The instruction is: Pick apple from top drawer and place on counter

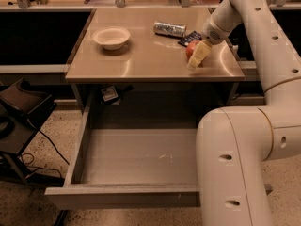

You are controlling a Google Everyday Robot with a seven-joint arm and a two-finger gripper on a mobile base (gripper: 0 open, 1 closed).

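The apple (190, 48), red-orange, rests low on the tan counter (146, 60) near its right front corner. My gripper (193, 59) reaches down from the upper right and is open at the apple, with a pale finger (200, 54) across its right front side; the other finger is hidden behind it. The top drawer (141, 157) is pulled fully open below the counter. Its grey floor is bare and its front panel (117, 197) faces the camera.
A pale bowl (111, 36) stands at the counter's back left. A silver can (169, 29) lies on its side at the back, with a dark packet (190, 37) beside it. My arm's white body (240, 164) covers the drawer's right side. A black stand (19, 114) is at left.
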